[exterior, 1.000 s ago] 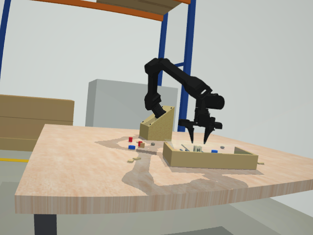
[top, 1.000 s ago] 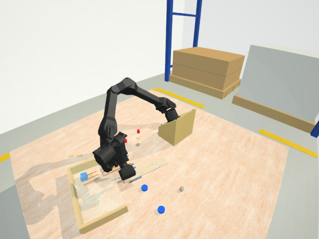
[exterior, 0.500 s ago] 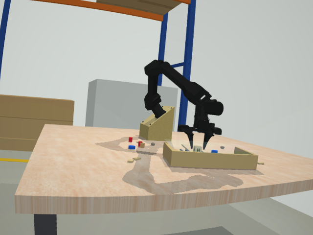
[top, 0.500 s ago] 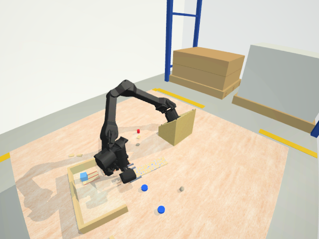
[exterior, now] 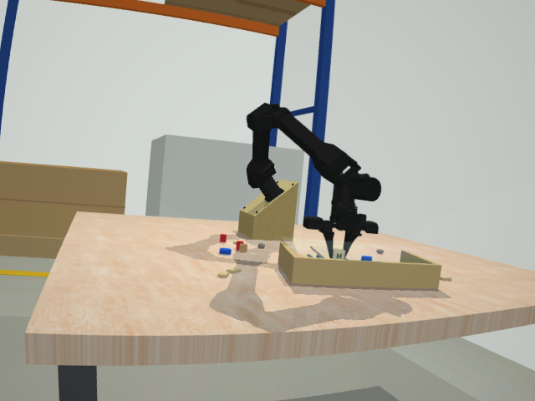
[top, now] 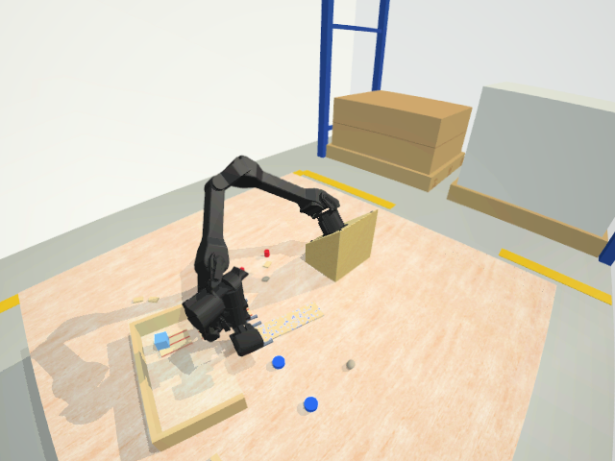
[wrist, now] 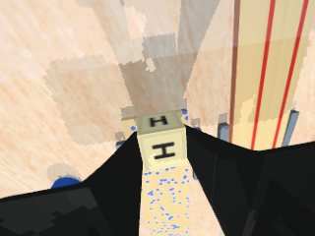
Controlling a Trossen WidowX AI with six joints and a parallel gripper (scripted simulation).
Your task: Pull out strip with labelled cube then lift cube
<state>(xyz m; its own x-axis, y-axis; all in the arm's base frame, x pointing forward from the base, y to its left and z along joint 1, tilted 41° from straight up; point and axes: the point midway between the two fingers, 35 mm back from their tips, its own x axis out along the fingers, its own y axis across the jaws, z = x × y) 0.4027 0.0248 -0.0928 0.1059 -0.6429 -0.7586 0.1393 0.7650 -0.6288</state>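
The labelled cube point(exterior: 338, 255) point(wrist: 163, 149) is cream with a black H and stands at the end of the blue-speckled strip point(top: 298, 318) point(wrist: 164, 206). My gripper point(wrist: 159, 132) points down with one finger against each side of the cube, shut on it. The cube is low, at strip height, and the top view has it hidden behind the gripper. The red-lined strip point(wrist: 250, 74) point(top: 176, 342) lies beside the speckled one, and a light blue cube point(top: 161, 340) sits at its far end.
A low three-sided wooden wall point(top: 198, 421) point(exterior: 367, 274) borders the strips' ends. Short grey rails point(wrist: 223, 133) flank the strips. Blue discs point(top: 279, 361) point(top: 310, 403) and a grey pebble point(top: 350, 364) lie nearby. The wedge-shaped base point(top: 356, 248) point(exterior: 276, 222) stands behind.
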